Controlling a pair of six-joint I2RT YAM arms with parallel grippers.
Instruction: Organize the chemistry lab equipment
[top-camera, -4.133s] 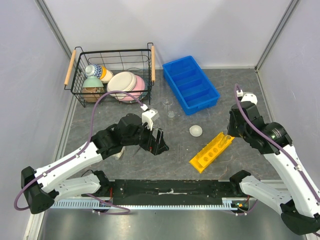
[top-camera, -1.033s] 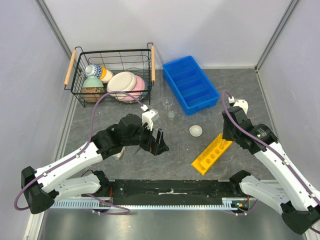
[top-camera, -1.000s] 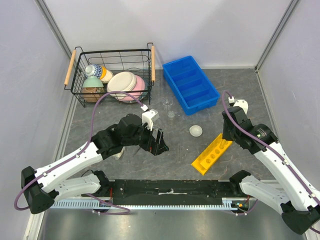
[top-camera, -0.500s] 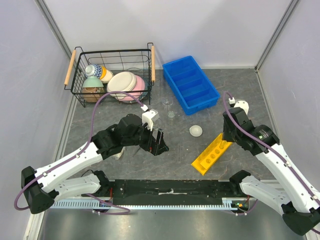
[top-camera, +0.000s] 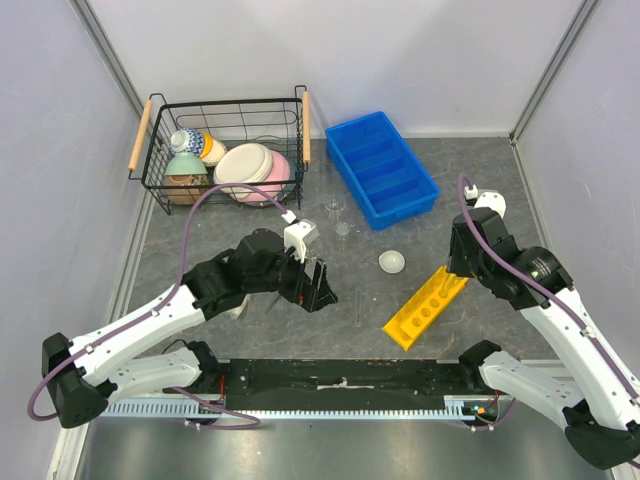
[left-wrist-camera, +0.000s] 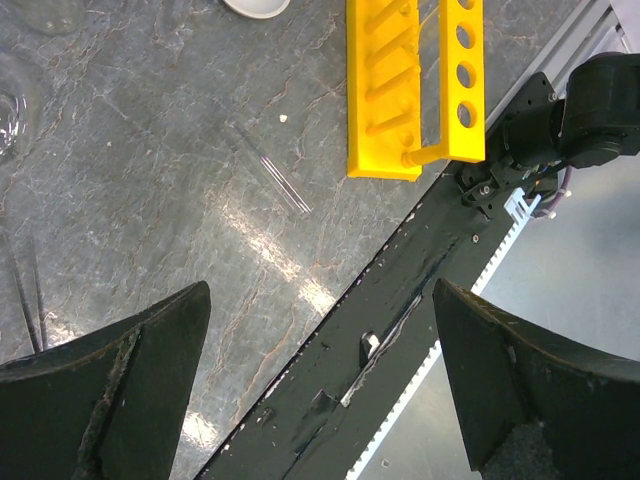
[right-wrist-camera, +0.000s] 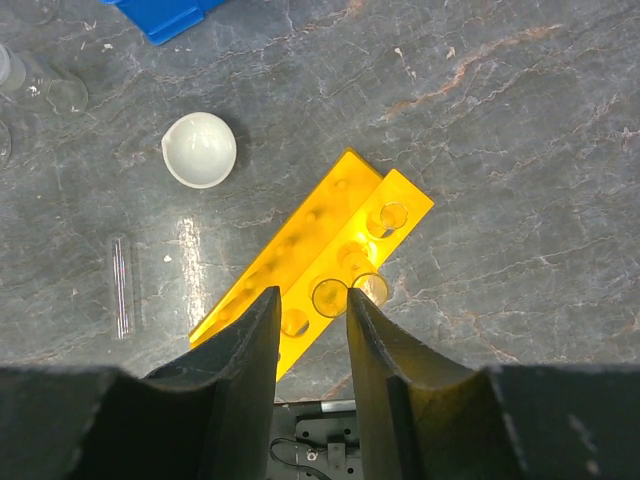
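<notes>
The yellow rack (top-camera: 425, 305) (right-wrist-camera: 290, 275) (left-wrist-camera: 415, 90) lies diagonally on the table at the right. Clear tubes (right-wrist-camera: 330, 297) stand in its holes. My right gripper (top-camera: 460, 263) (right-wrist-camera: 311, 296) hovers above the rack's far end. It is open, and one tube's rim shows between its fingers with a gap on either side. A white domed dish (top-camera: 391, 262) (right-wrist-camera: 200, 148) sits left of the rack. A thin glass tube (top-camera: 358, 308) (left-wrist-camera: 270, 170) (right-wrist-camera: 121, 285) lies flat beside it. My left gripper (top-camera: 320, 285) (left-wrist-camera: 320, 292) stands wide open over the table's front, with nothing in it.
Small clear glass vessels (top-camera: 340, 220) stand near the blue divided bin (top-camera: 381, 168). A black wire basket (top-camera: 225, 103) at the back left holds ceramic bowls and cups. The black rail (top-camera: 340, 378) runs along the near edge.
My right gripper has stayed above the rack, its jaws a little wider. The rack stays where it shifted to earlier. The left arm has not moved.
</notes>
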